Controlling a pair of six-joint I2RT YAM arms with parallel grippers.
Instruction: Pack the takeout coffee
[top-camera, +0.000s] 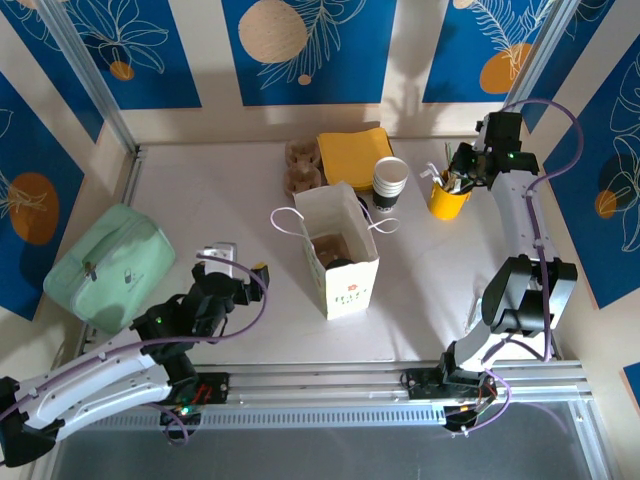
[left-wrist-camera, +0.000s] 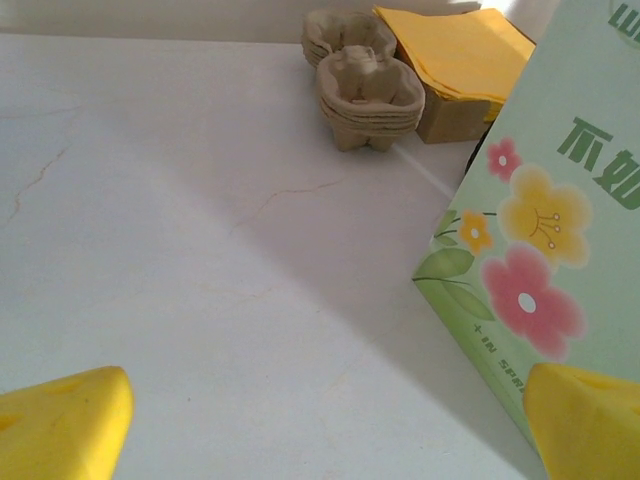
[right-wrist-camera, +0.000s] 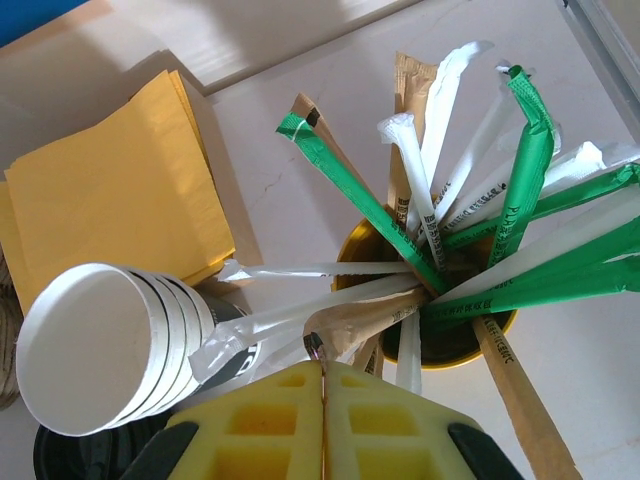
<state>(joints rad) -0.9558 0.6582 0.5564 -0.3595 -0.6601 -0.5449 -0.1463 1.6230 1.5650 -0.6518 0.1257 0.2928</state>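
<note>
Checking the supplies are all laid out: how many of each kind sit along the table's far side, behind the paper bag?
Stacks of pulp cup carriers: 2
Stack of yellow napkins: 1
Stack of white paper cups: 1
Yellow pot of wrapped straws: 1
Black lid at the cups' base, partly hidden: 1
Total: 6

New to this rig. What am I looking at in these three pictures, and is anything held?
Two robot arms bolted at the table's near edge. The wide picture looks down from above; the other two come from cameras on each wrist. On the table: a flowered paper bag, stacked white cups, yellow napkins, pulp trays, a mint pouch, a yellow holder of wrapped sticks. The left tool is open, holding nothing, beside the bag. The right tool is shut over the holder; whether it pinches a stick, I cannot tell.
</note>
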